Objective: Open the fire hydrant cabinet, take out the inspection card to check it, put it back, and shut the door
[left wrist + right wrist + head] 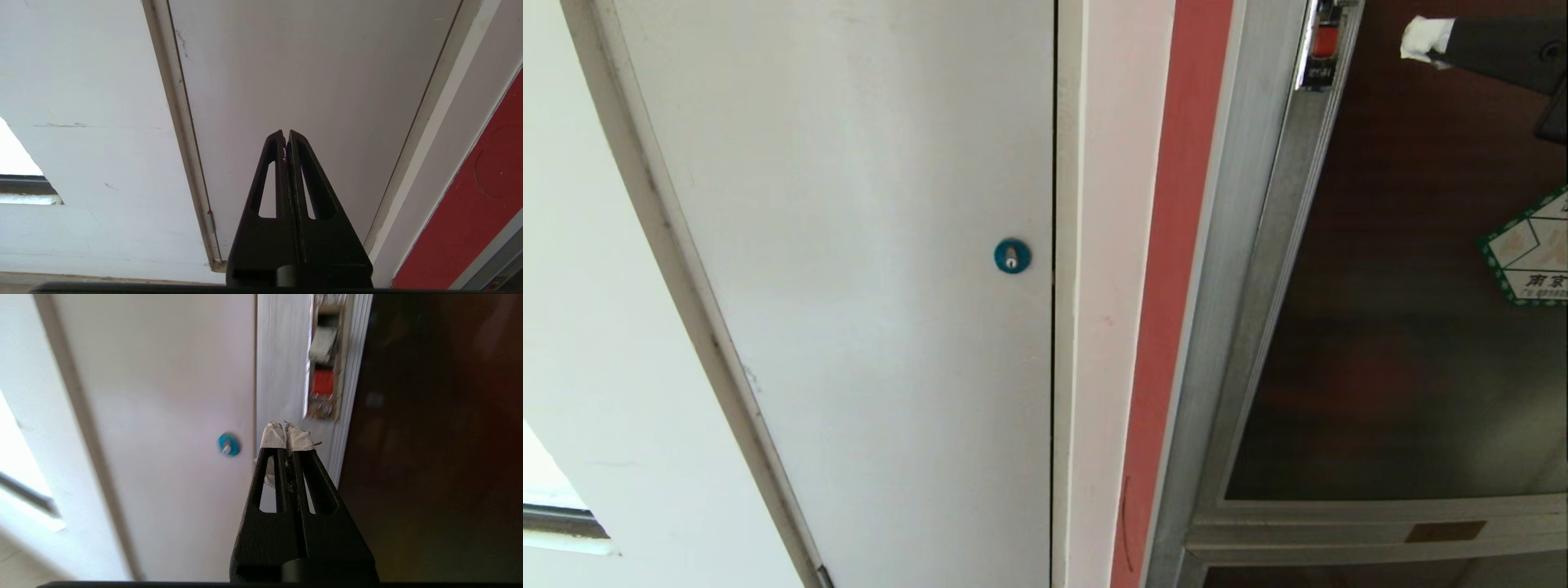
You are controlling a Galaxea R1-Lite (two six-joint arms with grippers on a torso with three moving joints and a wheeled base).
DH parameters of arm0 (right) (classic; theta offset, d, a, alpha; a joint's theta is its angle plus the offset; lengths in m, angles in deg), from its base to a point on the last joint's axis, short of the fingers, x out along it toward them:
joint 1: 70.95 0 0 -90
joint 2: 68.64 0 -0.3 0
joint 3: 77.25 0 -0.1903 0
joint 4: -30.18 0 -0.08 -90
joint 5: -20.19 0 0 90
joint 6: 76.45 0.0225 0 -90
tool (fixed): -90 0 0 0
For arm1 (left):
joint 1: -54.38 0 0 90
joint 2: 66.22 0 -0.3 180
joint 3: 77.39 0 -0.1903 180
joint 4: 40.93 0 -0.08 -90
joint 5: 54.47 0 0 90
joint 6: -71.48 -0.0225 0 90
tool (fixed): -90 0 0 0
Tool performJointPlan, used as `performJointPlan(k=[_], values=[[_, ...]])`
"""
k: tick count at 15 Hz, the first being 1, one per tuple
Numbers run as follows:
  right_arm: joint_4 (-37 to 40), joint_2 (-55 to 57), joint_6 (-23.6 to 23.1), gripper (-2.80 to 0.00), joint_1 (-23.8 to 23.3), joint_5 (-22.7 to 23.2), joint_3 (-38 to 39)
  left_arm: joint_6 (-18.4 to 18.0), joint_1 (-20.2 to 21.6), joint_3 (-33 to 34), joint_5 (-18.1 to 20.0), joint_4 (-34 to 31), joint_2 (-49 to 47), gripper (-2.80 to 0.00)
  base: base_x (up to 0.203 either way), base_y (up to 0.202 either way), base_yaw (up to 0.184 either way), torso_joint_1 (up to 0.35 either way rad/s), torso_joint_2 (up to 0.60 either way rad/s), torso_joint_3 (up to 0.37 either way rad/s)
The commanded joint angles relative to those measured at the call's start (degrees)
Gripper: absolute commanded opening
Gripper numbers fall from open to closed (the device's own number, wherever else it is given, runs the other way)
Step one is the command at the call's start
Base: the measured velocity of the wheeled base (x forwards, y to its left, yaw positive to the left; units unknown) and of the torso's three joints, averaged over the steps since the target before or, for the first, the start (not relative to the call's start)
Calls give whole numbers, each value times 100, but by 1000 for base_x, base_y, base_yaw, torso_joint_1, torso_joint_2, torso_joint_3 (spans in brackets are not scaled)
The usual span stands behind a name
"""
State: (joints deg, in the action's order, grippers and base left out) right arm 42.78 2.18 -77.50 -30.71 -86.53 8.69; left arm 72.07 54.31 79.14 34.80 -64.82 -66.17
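I am facing a white wall with a plain white panel door (849,286) carrying a blue round lock (1012,256). Beside that lock, past a red edge strip (1176,269), the silver-framed dark glass door (1405,327) of the fire hydrant cabinet is standing closed, its small red latch (322,381) above. My right gripper (289,437), tape-tipped, is pointing near this latch, fingers pressed together, holding nothing. My left gripper (286,136) is also closed, before the white panel.
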Motion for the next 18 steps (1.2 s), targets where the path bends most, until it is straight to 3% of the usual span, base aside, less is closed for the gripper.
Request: performJointPlan(k=[1, 4, 7, 8, 14, 18], values=[[-1033, 196, -559, -280, 84, -233, 395, 2, -1, 1, 2, 0, -5, -280, 0, 0, 0, 0, 0, 0], [-1873, 529, -1056, -280, 329, -980, 599, 2, -1, 1, -7, 0, -5, -280, 0, 0, 0, 0, 0, 0], [-2401, 657, -1488, -280, 379, -1170, 650, 2, -1, 1, 2, 0, -5, -280, 0, 0, 0, 0, 0, 0], [-2577, 691, -1545, 0, 379, -1289, 639, 2, -1, 1, 2, 0, -5, -280, 0, 0, 0, 0, 0, 0], [-2711, 1171, -1565, 0, 338, -1624, 146, 2, -1, 1, 2, 0, -5, -280, 0, 0, 0, 0, 0, 0], [-2865, 1401, -1529, 0, 63, -1790, -6, 2, -1, 1, -7, 0, -5, -280, 0, 0, 0, 0, 0, 0]])
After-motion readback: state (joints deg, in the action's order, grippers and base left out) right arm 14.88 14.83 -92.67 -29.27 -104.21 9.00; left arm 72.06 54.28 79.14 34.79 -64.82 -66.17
